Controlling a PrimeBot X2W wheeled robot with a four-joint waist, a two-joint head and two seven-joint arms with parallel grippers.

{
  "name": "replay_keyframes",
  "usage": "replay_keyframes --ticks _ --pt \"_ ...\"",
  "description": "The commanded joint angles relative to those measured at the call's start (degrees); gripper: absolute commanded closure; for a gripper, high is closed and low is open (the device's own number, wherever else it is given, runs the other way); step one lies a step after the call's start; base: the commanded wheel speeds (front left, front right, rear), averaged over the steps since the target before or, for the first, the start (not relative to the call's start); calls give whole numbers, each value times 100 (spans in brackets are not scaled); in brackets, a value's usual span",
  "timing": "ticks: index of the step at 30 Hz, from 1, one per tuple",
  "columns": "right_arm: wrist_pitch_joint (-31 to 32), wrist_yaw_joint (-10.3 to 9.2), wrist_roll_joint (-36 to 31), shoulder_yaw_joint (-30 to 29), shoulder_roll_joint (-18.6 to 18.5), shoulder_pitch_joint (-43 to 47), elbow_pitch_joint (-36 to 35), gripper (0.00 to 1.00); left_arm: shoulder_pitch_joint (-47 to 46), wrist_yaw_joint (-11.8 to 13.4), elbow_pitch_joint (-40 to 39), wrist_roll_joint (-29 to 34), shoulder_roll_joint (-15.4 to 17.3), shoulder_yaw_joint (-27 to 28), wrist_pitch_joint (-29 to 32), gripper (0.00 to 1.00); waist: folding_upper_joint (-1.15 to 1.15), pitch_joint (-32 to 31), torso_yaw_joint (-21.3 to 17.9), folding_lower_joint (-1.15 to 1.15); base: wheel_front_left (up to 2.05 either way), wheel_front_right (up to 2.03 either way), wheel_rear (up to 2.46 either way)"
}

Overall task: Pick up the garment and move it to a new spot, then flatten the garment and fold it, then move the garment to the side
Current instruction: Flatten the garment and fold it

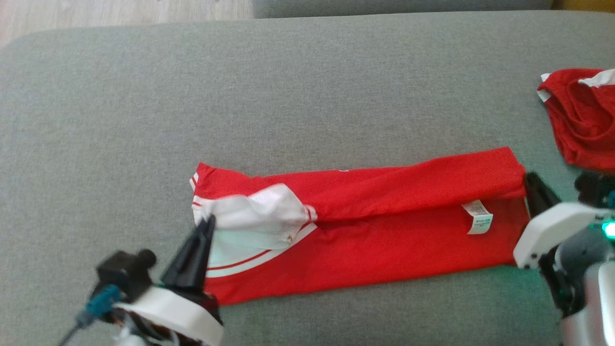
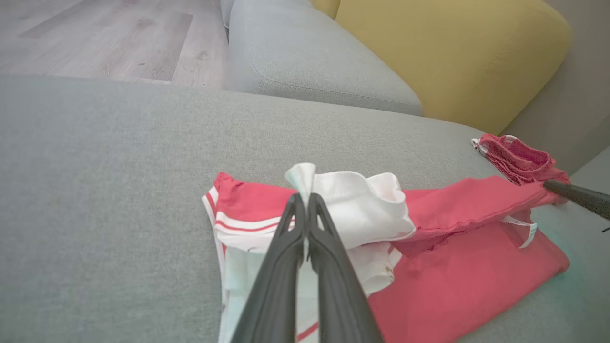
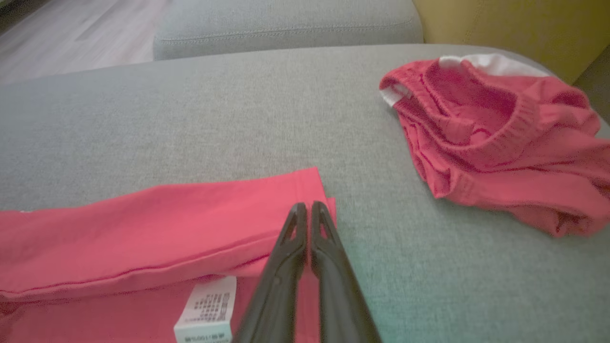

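Garment: red-and-white fabric shirt (image 1: 384, 230), folded lengthwise, spans between our jaws.
Left jaws: closed, pinching its white end (image 2: 362, 205).
Right jaws: closed on its hem (image 3: 312, 188), we judge for tension.

Black tapered fingers (image 1: 192, 254) join white wrist shells (image 1: 547, 226) beside a teal plug (image 1: 101, 298).

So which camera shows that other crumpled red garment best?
The right wrist view: the crumpled red garment lies close and nearly whole. The head view cuts it off at the edge; the left wrist view shows it small and distant.
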Motion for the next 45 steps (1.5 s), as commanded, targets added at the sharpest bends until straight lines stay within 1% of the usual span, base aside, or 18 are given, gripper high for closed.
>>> replay_keyframes --ticks 1,5,6,7,8,9,10,15,20,25,28,31,34,35,39,43,44,45 --pt "-27 -4 -39 72 -28 -85 -249 100 -216 -24 -119 1 52 191 -96 100 0 -5 -1 1 0 0 0" --pt "-144 -4 -183 -15 81 105 -281 100 -92 -88 329 -2 -184 86 -383 100 0 -36 -20 1 0 0 0" --pt "-182 -4 -218 -22 109 138 -277 64 -65 -112 431 11 -209 59 -439 100 0 -50 -29 1 0 0 0" --pt "-235 -4 -243 -43 139 171 -288 17 -41 -144 530 17 -231 49 -516 100 0 -66 -37 1 0 0 0" --pt "-282 -4 -260 -74 170 206 -295 0 -10 -162 615 15 -254 58 -602 75 0 -89 -44 1 0 0 0" --pt "-310 -4 -268 -103 195 250 -297 0 20 -195 680 36 -251 44 -674 46 0 -112 -46 1 0 0 0" --pt "-345 -4 -269 -159 219 292 -303 0 56 -235 719 46 -254 30 -748 0 0 -133 -43 1 0 0 0" --pt "-445 -4 -368 -425 283 545 -372 0 306 -302 741 28 -308 -11 -1033 0 0 -263 17 1 0 0 0" --pt "-405 -4 -420 -558 327 659 -556 0 486 -138 662 26 -365 148 -1268 0 0 -357 89 1 0 0 0" --pt "-285 -4 -462 -476 349 510 -559 0 415 68 639 113 -387 388 -1387 0 0 -383 147 1 0 0 0" --pt "-194 -4 -487 -422 353 314 -328 0 331 181 618 162 -424 494 -1420 0 0 -334 186 1 0 0 0" --pt "-40 -4 -546 -417 326 71 73 0 258 282 598 193 -466 583 -1441 0 0 -254 233 1 0 0 0" --pt "97 -4 -618 -439 224 -164 518 0 210 316 583 230 -492 600 -1453 0 0 -155 301 1 0 0 0" --pt "97 -4 -618 -439 224 -164 518 0 210 316 583 230 -492 600 -1453 0 0 -155 301 1 0 0 0" --pt "339 -4 -699 -464 81 -357 997 0 203 360 572 274 -483 577 -1440 0 0 -77 390 1 0 0 0" --pt "598 -4 -494 -321 13 -359 1240 0 211 385 555 286 -496 552 -1436 0 0 -72 435 1 0 0 0" --pt "643 -4 -441 -282 -4 -345 1260 24 211 379 571 281 -496 554 -1438 0 0 -80 434 1 0 0 0" --pt "661 -4 -381 -271 -11 -337 1270 51 212 372 586 277 -496 553 -1440 0 0 -90 430 1 0 0 0"
